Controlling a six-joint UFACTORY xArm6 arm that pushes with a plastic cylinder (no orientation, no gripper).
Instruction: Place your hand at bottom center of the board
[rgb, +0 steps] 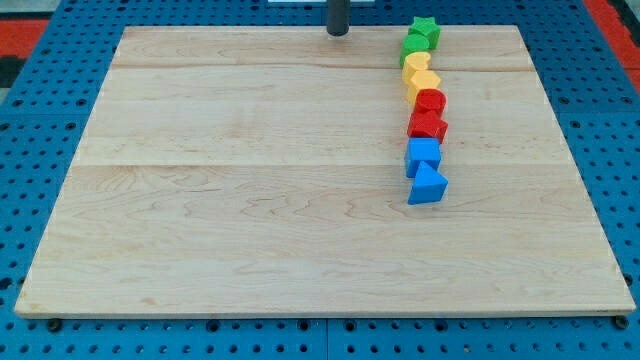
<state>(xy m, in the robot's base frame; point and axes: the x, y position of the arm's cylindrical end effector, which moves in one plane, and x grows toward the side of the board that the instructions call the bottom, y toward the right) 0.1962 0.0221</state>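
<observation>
My tip (338, 33) is at the top centre of the wooden board (250, 200), just inside its top edge. It touches no block. To its right a column of blocks runs down the board: a green star (426, 31), a green block (414, 46), two yellow blocks (417, 64) (424, 81), a red block (431, 102), a red star-like block (427, 126), a blue cube (423, 155) and a blue triangle (427, 186). The nearest blocks lie about 80 pixels to the right of the tip.
The board lies on a blue perforated table (40, 200). A red area (30, 20) shows at the view's top left and top right.
</observation>
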